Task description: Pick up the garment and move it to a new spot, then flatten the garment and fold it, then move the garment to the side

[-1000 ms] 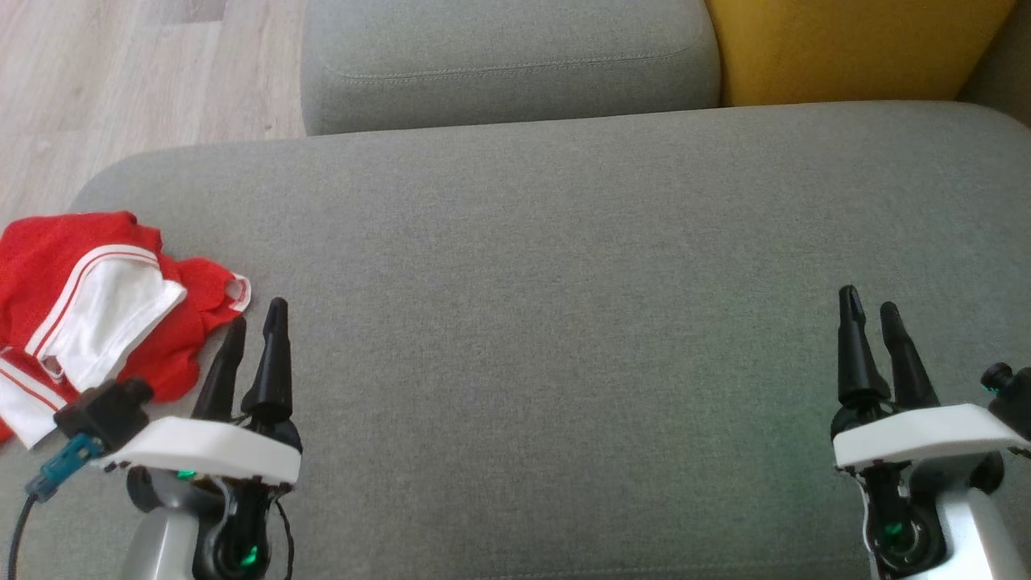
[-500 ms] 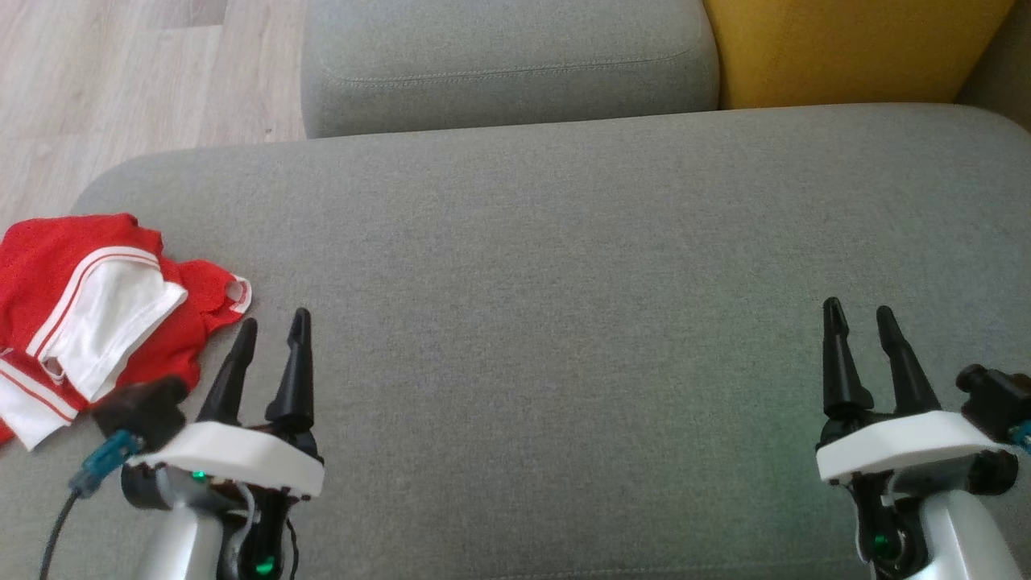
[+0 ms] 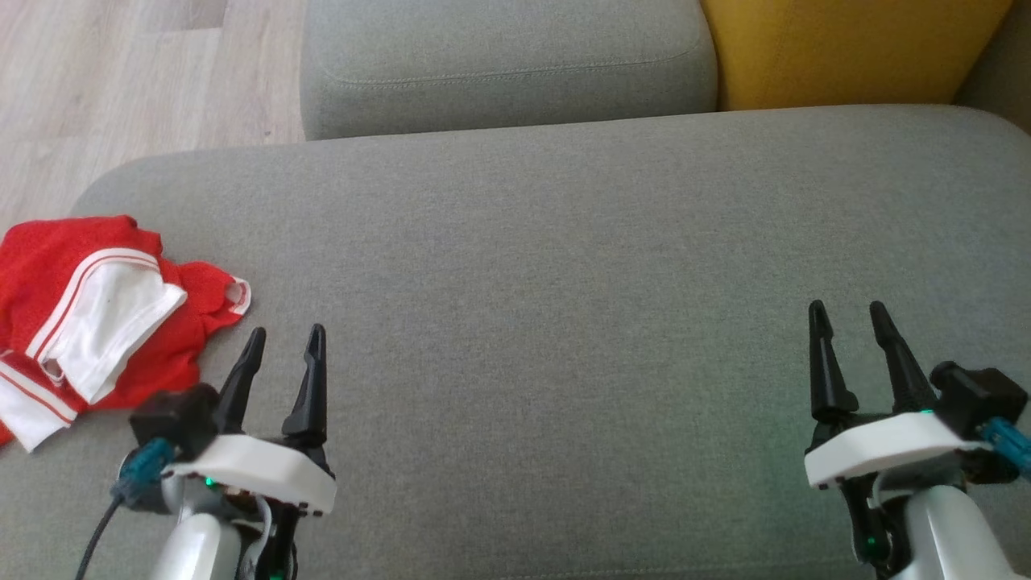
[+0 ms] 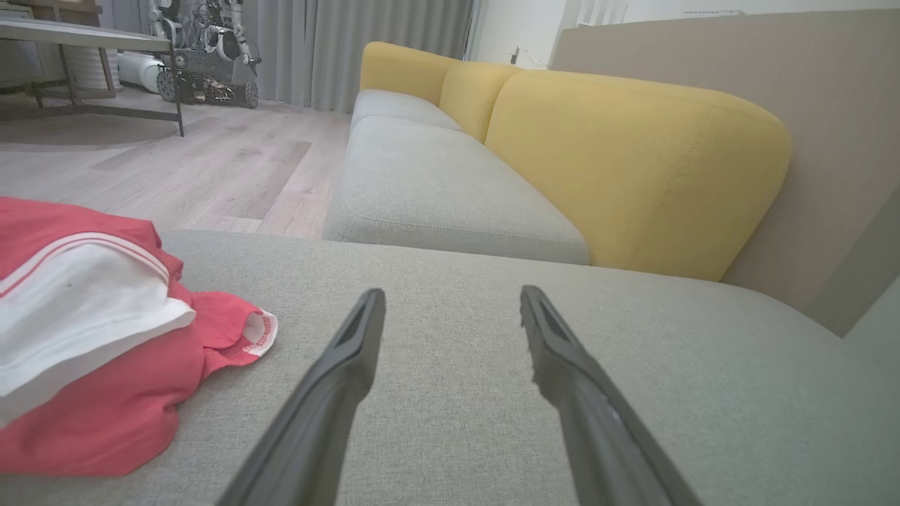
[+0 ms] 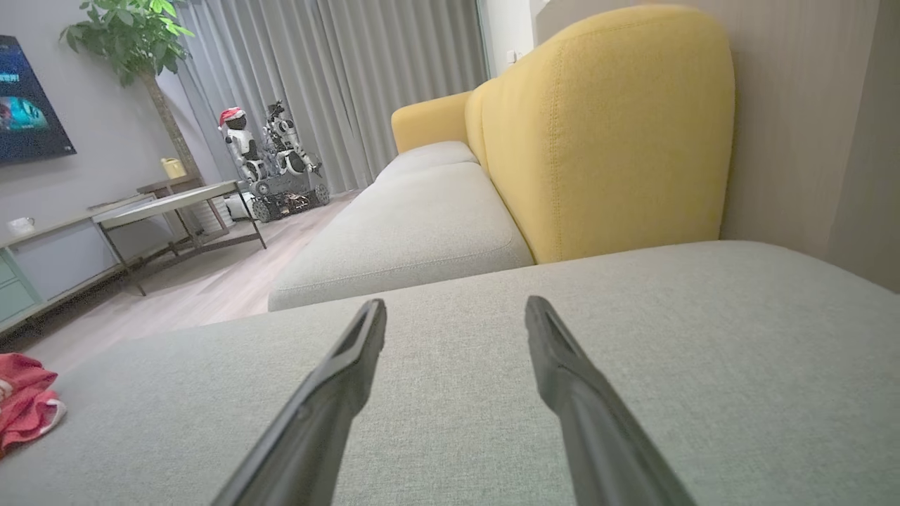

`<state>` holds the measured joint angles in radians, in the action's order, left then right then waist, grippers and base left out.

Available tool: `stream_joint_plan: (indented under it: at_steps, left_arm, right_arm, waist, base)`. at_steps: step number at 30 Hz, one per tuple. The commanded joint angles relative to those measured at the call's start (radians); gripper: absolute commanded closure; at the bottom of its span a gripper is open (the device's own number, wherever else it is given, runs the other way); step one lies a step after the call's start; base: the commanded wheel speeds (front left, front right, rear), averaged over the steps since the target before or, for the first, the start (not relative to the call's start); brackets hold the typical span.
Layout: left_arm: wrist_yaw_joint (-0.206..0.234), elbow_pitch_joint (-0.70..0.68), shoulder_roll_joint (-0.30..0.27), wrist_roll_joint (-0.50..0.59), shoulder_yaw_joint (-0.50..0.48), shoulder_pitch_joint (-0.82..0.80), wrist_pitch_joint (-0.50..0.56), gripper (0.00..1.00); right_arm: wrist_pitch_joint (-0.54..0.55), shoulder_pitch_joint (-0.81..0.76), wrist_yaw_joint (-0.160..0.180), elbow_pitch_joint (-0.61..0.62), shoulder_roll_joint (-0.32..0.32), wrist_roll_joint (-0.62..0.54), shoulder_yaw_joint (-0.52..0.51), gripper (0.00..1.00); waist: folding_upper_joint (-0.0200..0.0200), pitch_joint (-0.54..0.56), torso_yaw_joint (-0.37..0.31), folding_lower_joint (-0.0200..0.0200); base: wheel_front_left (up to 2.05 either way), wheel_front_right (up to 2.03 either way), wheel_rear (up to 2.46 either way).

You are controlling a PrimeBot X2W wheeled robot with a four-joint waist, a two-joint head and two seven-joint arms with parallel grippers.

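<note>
garment [image 3: 105, 314] lies bunched, ungrasped, on the sofa seat [image 3: 564, 242]. left gripper [image 3: 287, 330] and right gripper [image 3: 846, 306] both gape empty; left should pinch nearest fold.

A grey sofa [image 3: 564, 242] with yellow backrest [image 3: 846, 48] stands on pale wood floor [image 3: 121, 72], curtains [image 5: 351, 77] and perhaps robots [image 5: 281, 151] beyond.

Red/white garment [image 3: 97, 314], grey sofa [image 3: 564, 266]
</note>
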<state>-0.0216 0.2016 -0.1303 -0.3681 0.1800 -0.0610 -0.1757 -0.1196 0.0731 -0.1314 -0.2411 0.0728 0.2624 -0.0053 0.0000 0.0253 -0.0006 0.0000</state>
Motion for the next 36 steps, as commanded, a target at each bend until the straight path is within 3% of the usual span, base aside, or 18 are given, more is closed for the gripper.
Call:
stream_joint_plan:
  at_steps: [1, 25, 36]
  left_arm:
    - [0.006, -0.022, -0.028, 0.036, -0.025, -0.029, -0.016, 0.0]
    - [0.021, 0.073, -0.027, 0.227, -0.019, -0.038, -0.086, 0.0]
    - [0.024, 0.089, -0.02, 0.201, -0.03, -0.039, -0.086, 0.0]
  right_arm:
    - [-0.018, 0.058, 0.001, 0.027, 0.001, -0.044, 0.018, 0.0]
    - [-0.054, 0.068, 0.001, -0.007, -0.019, -0.238, 0.033, 0.0]
    - [-0.042, 0.065, 0.001, -0.019, -0.021, -0.186, 0.027, 0.0]
  waist:
    - [0.0, 0.0, 0.0, 0.0]
    - [0.0, 0.0, -0.003, 0.0]
    - [0.0, -0.001, 0.001, 0.0]
  base:
    - [0.0, 0.0, 0.0]
    - [0.0, 0.0, 0.0]
    - [0.0, 0.0, 0.0]
